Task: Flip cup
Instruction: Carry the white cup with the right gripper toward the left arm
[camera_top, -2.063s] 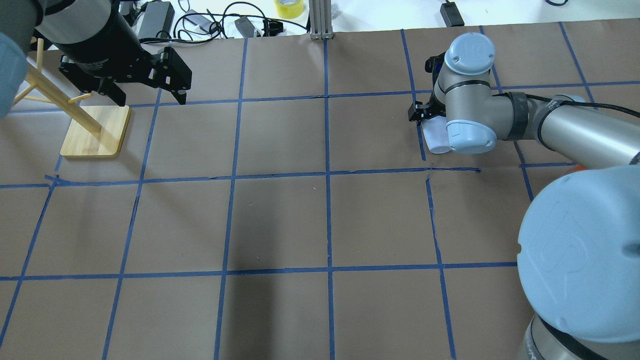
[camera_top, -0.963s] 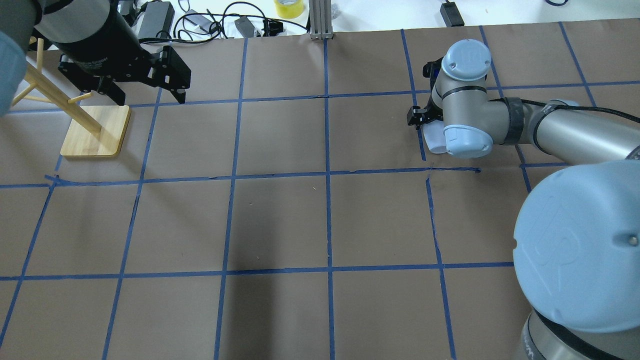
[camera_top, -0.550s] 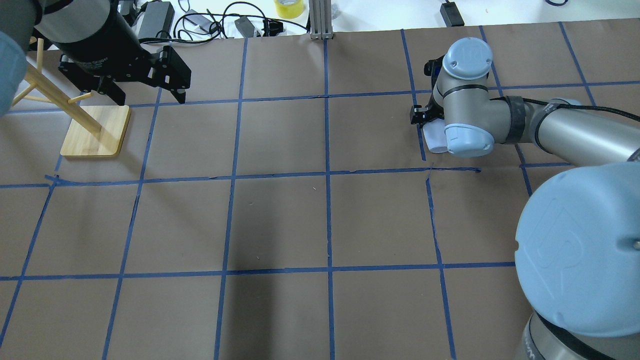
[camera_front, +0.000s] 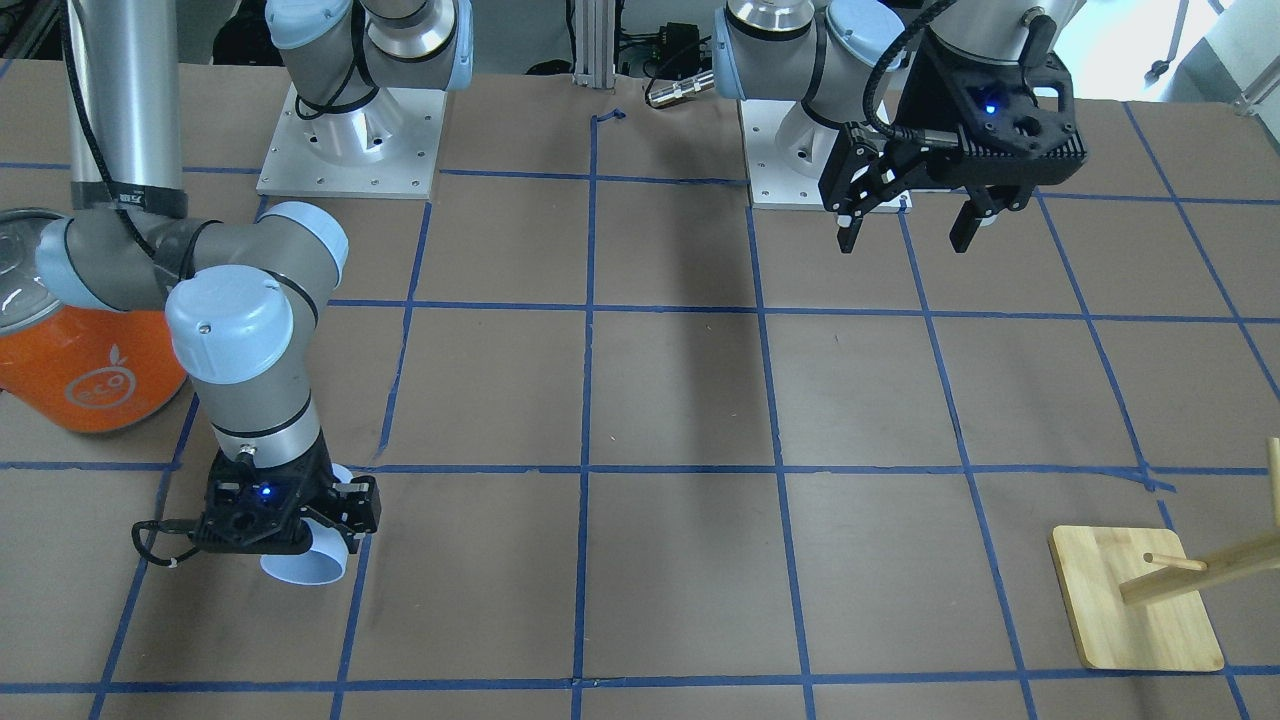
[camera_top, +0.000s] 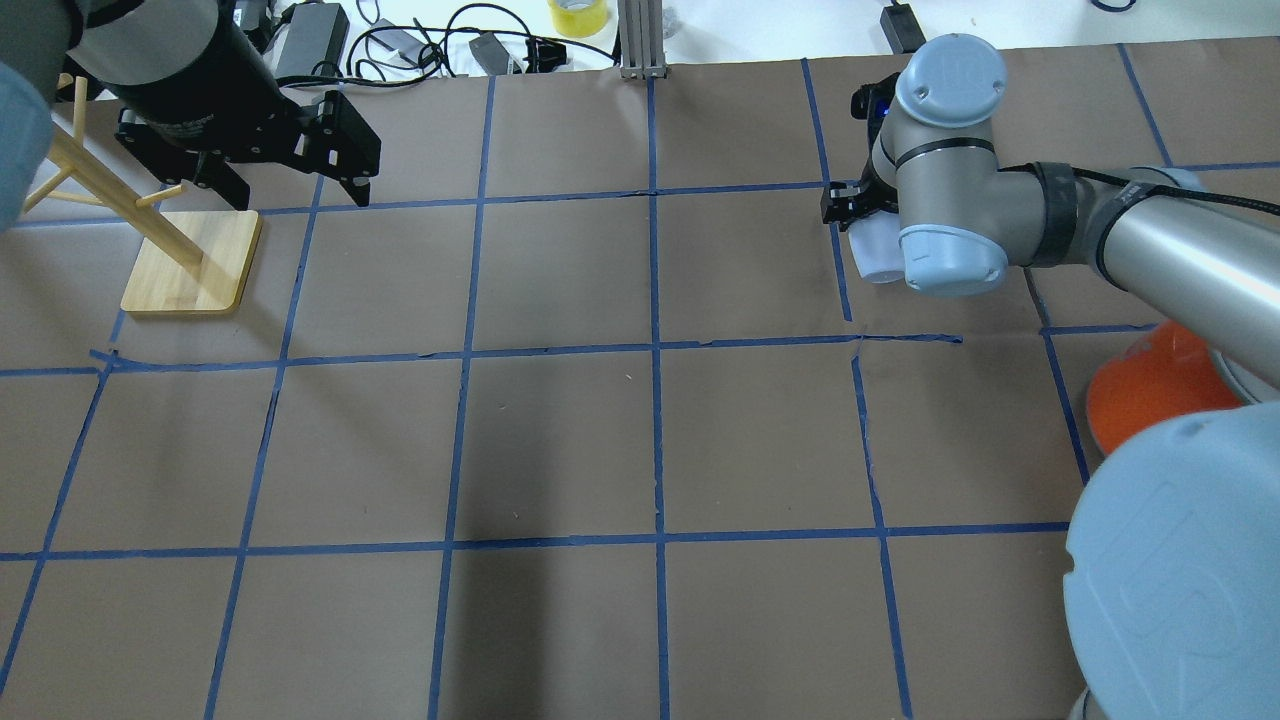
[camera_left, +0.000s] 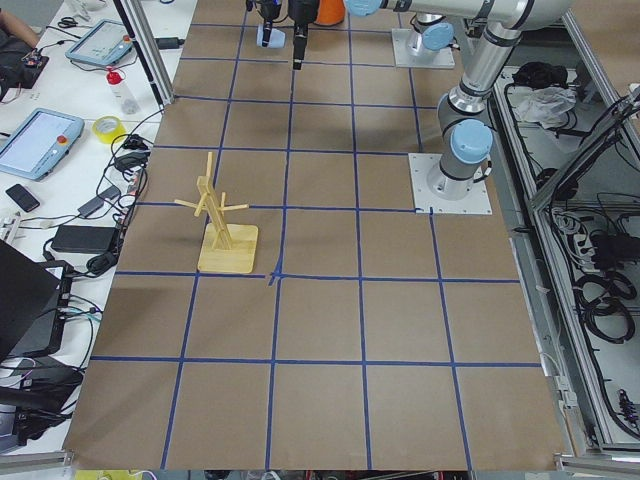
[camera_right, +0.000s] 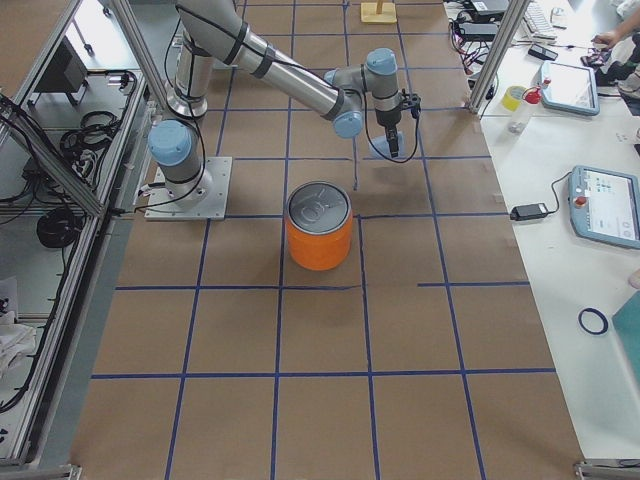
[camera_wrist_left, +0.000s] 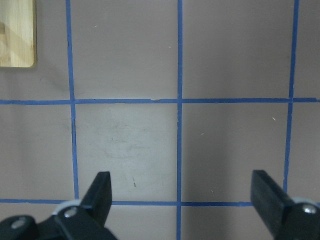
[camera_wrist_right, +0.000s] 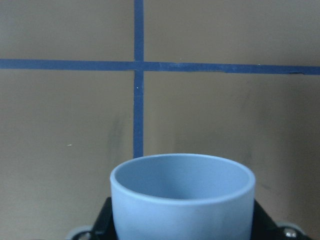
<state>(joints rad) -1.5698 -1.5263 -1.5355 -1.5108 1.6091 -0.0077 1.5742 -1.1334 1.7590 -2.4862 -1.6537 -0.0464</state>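
My right gripper (camera_front: 300, 535) is shut on the pale blue cup (camera_front: 305, 565), with the jaws on its two sides. The cup is tilted over, its open mouth facing the front-facing camera, low over the brown table. In the overhead view the cup (camera_top: 873, 250) peeks out from under the right wrist. The right wrist view shows the cup's (camera_wrist_right: 182, 195) rim and bluish inside between the fingers (camera_wrist_right: 102, 222). My left gripper (camera_front: 905, 240) hangs open and empty high above the table, far from the cup. It also shows in the overhead view (camera_top: 300, 195) and the left wrist view (camera_wrist_left: 182, 187).
A large orange can (camera_front: 85, 370) with a silver top stands beside the right arm, and also shows in the overhead view (camera_top: 1150, 385). A wooden peg rack (camera_top: 190, 260) stands near the left gripper. Blue tape lines grid the table. Cables lie beyond the far edge.
The right wrist has moved away from the robot with the cup in its grip, and the forearm has shifted so the orange can now shows. The left arm has not moved.
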